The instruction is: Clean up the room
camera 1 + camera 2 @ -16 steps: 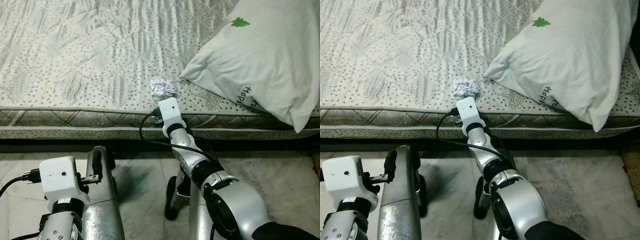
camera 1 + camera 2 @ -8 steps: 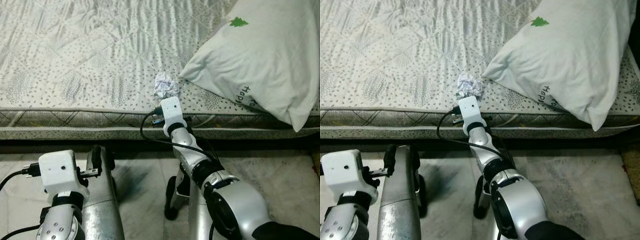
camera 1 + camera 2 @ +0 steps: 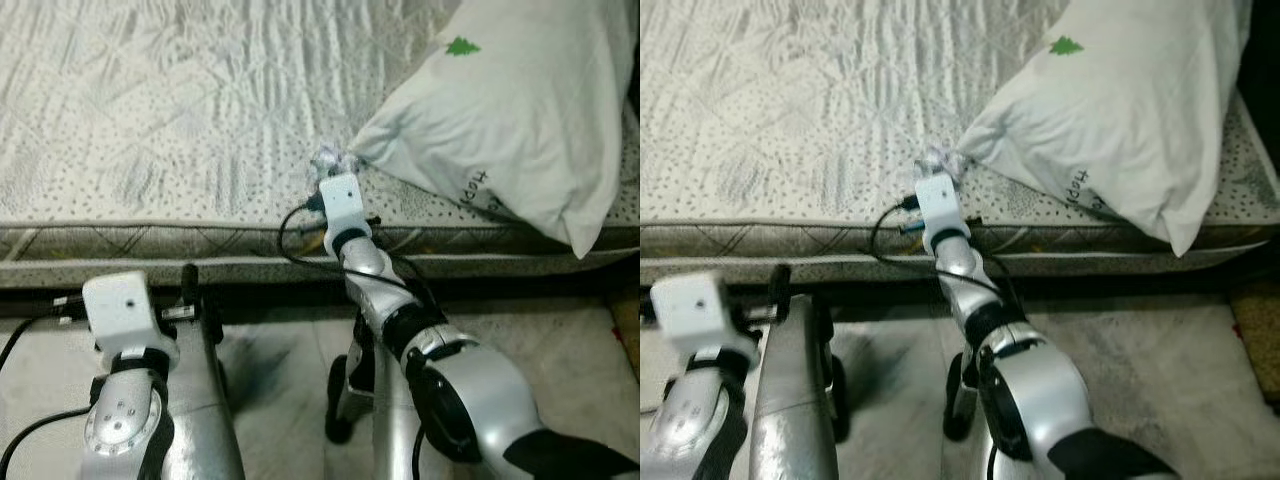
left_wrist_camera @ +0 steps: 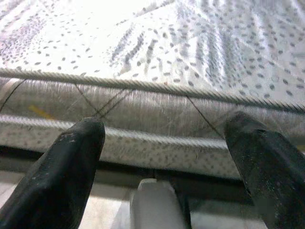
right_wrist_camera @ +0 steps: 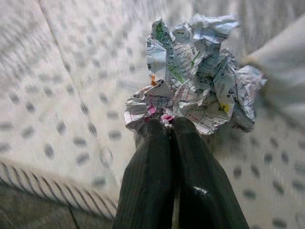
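Note:
A crumpled ball of printed paper [image 5: 190, 90] lies on the mattress [image 3: 150, 100] near its front edge, beside the corner of a white pillow [image 3: 500, 110]. My right gripper [image 5: 167, 125] reaches over the mattress edge with its two black fingers pressed together, pinching the lower edge of the paper. In the left eye view the white wrist block hides most of the paper ball [image 3: 330, 158]. My left gripper [image 4: 164, 129] is open, held low in front of the mattress side with nothing between its fingers.
The pillow, marked with a small green tree, covers the bed's right part. The mattress side and piping [image 4: 152, 86] stand right before the left gripper. Grey marble floor [image 3: 560, 330] lies below the bed, around my legs.
The right wrist has pushed further over the mattress edge and now covers most of the paper ball. The left arm has moved forward a little. The view has shifted slightly.

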Available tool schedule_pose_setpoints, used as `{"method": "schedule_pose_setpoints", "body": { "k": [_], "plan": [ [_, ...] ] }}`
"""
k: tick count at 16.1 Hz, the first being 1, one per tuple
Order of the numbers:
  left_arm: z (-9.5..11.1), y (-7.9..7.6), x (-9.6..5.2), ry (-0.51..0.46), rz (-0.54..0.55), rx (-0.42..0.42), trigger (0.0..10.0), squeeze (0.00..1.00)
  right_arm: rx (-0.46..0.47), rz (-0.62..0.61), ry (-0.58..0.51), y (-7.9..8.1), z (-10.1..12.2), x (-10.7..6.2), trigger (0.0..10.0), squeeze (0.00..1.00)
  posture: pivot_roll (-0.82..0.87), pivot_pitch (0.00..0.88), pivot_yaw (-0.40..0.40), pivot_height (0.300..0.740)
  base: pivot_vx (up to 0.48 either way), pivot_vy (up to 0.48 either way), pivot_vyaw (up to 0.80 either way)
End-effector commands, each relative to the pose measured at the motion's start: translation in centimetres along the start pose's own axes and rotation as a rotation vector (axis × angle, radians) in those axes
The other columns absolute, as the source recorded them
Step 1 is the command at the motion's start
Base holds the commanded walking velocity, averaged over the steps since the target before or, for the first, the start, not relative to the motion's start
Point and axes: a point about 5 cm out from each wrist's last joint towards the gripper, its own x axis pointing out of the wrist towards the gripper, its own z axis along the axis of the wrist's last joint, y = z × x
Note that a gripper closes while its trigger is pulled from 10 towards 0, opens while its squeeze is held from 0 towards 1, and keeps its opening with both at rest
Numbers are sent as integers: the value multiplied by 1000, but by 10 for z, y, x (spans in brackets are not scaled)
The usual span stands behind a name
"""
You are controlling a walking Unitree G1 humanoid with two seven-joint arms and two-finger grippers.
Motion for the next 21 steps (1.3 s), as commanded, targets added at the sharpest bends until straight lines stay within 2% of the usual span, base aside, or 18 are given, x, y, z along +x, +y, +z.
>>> {"method": "schedule_pose_setpoints", "body": {
  "k": [1, 2, 4, 5, 8, 9, 10, 11, 12, 13, 14, 15, 16, 18, 21],
  "plan": [
    [-6, 5, 2, 14, 24, 3, 10000, 0, 24, 6, 2, -2, -1, 0, 0, 0, 180, 138, -123, 538, 0, 0, 0],
    [-6, 4, 8, 0, 22, -2, 10000, 0, 37, 8, -14, -9, 0, 0, 0, 0, 169, 112, -120, 538, 0, 0, 0],
    [-6, 2, 31, -24, 3, -1, 10000, 0, 42, 10, -49, -26, 3, 0, 0, 0, 126, 12, -105, 538, 0, 0, 0],
    [-2, -4, 40, -78, -27, 16, 10000, 0, 52, 6, -132, -41, 7, -6, 0, 0, 105, 0, -93, 538, 0, 0, 0],
    [-1, -1, 62, -123, -31, 37, 10000, 0, 52, 1, -209, -55, 6, -16, 0, 0, 60, 0, -62, 538, 0, 0, 0],
    [-1, 2, 70, -132, -30, 39, 10000, 0, 76, -29, -228, -64, 0, -29, 0, 0, 48, 0, -46, 538, 0, 0, 0],
    [-1, 2, 73, -139, -32, 42, 10000, 0, 79, -34, -231, -66, -1, -33, 0, 0, 48, 0, -46, 538, 0, 0, 0],
    [2, 2, 76, -159, -40, 51, 10000, 0, 74, -50, -240, -71, -3, -43, 0, 0, 42, 0, -40, 538, 0, 0, 0],
    [5, 1, 79, -170, -52, 53, 10000, 0, 64, -92, -248, -80, -6, -61, 3569, 0, 33, 0, -33, 538, 0, 0, 0],
    [4, 1, 77, -167, -67, 49, 10000, 0, 79, -73, -245, -79, -12, -71, 10000, 0, 28, 0, -25, 538, 0, 0, 0],
    [0, 3, 73, -159, -81, 42, 10000, 0, 72, -50, -224, -76, -19, -80, 10000, 0, 24, 0, -13, 538, 0, 0, 0],
    [-9, 12, 61, -129, -76, 62, 10000, 0, 39, 1, -204, -71, -25, -97, 10000, 0, 17, 0, 4, 538, 0, 0, 0],
    [-13, 14, 57, -119, -75, 68, 10000, 0, 35, 10, -200, -70, -26, -102, 10000, 0, 14, 0, 9, 538, 0, 0, 0],
    [-25, 14, 44, -93, -91, 82, 10000, 0, 107, 18, -108, -71, -33, -127, 10000, 0, -3, 0, 3, 538, 0, 0, 0],
    [-23, 6, 39, -99, -86, 47, 10000, 0, 171, 18, -120, -72, -23, -127, 10000, 0, -2, 0, -8, 538, 0, 0, 0]
  ]
}}
